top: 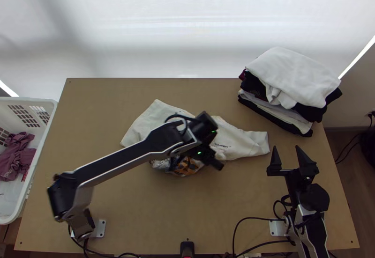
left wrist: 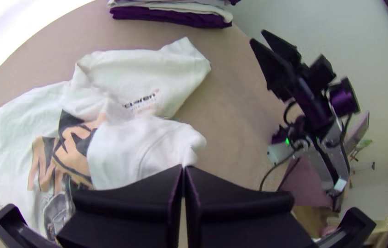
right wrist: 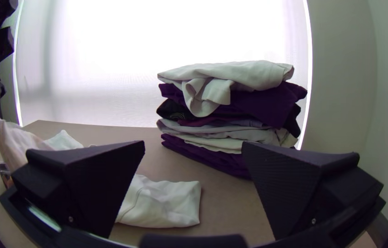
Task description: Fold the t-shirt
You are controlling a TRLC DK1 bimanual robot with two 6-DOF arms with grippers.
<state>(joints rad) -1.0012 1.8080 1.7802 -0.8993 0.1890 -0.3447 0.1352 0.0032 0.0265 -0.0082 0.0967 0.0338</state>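
Observation:
The white t-shirt (top: 150, 117) lies bunched and partly spread mid-table, with a dark and orange print. My left gripper (top: 219, 165) is above its near part, the arm covering the middle. In the left wrist view, the left gripper (left wrist: 184, 168) is shut on a raised fold of the t-shirt (left wrist: 143, 142); one part with small lettering lies flat beyond. Right of the shirt, my right gripper (top: 287, 148) stands open, apart from the cloth. The right wrist view has the right gripper (right wrist: 194, 147) with fingers wide apart and a flat end of the t-shirt (right wrist: 171, 202) beyond them.
A stack of folded clothes (top: 295, 80) stands at the table's far right corner. At the left edge is a white basket (top: 49, 117) with a purple garment (top: 16, 157) inside. Bare tabletop (top: 154, 211) lies nearer than the shirt.

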